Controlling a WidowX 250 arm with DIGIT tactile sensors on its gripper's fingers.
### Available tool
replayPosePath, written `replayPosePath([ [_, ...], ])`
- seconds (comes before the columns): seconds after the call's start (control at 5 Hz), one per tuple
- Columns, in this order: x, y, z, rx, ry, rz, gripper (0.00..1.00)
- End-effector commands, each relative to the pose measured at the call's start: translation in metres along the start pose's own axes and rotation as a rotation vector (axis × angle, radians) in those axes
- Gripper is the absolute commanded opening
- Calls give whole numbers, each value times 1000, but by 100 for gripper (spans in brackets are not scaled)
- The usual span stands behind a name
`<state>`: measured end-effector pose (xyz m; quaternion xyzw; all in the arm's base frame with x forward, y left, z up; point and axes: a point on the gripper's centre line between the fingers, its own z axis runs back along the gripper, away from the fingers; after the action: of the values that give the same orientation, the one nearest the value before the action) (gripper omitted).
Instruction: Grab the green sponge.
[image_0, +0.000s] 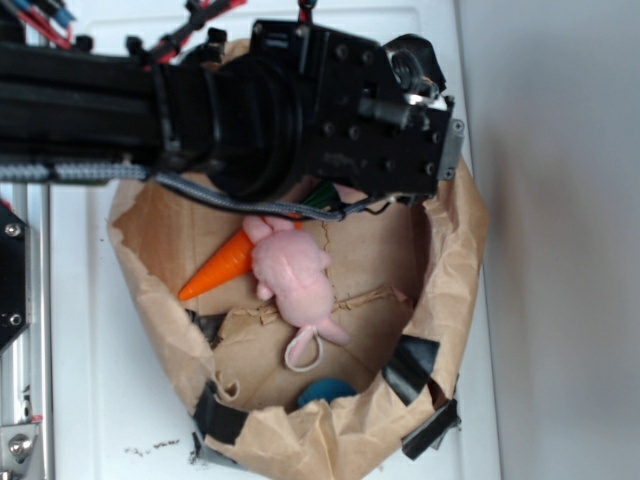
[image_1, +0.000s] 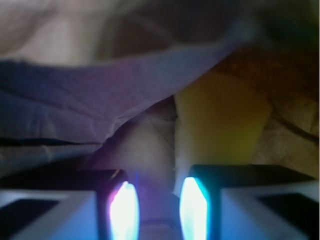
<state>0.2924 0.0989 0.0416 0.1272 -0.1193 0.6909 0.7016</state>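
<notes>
The sponge (image_1: 220, 120) sits just ahead of your gripper (image_1: 159, 210) in the wrist view, a pale yellow block offset toward the right finger. Its near edge drops behind the top of that finger, so you cannot tell from here whether the two touch. It is not between the fingers: the gap between them shows only brown paper floor.

Your gripper is narrowly parted and holds nothing. The two fingertips (image_1: 125, 210) glow at the bottom of the wrist view, one pinkish on the left, one cyan on the right, with a slim dark slot between them.

To the left of the sponge and ahead of the left finger, a greyish fold of the bag wall (image_1: 100, 100) slants across the view. It runs down to the sponge's upper left corner.

In the exterior view the arm (image_0: 300, 110) reaches into a brown paper bag (image_0: 450, 260) and covers the spot where the sponge would be, so you do not see the sponge or the fingers there. Beyond the arm's head, deeper in the bag, lie a pink plush (image_0: 292, 275) and an orange carrot (image_0: 220, 268), touching each other. A blue object (image_0: 325, 390) peeks out at the lower rim of the bag, well apart from the gripper.
</notes>
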Motion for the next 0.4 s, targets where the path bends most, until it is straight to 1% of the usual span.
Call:
replayPosePath([
  [0.0,27,22,30,-31,6,0,100],
  [0.2,30,31,32,-44,-1,6,100],
])
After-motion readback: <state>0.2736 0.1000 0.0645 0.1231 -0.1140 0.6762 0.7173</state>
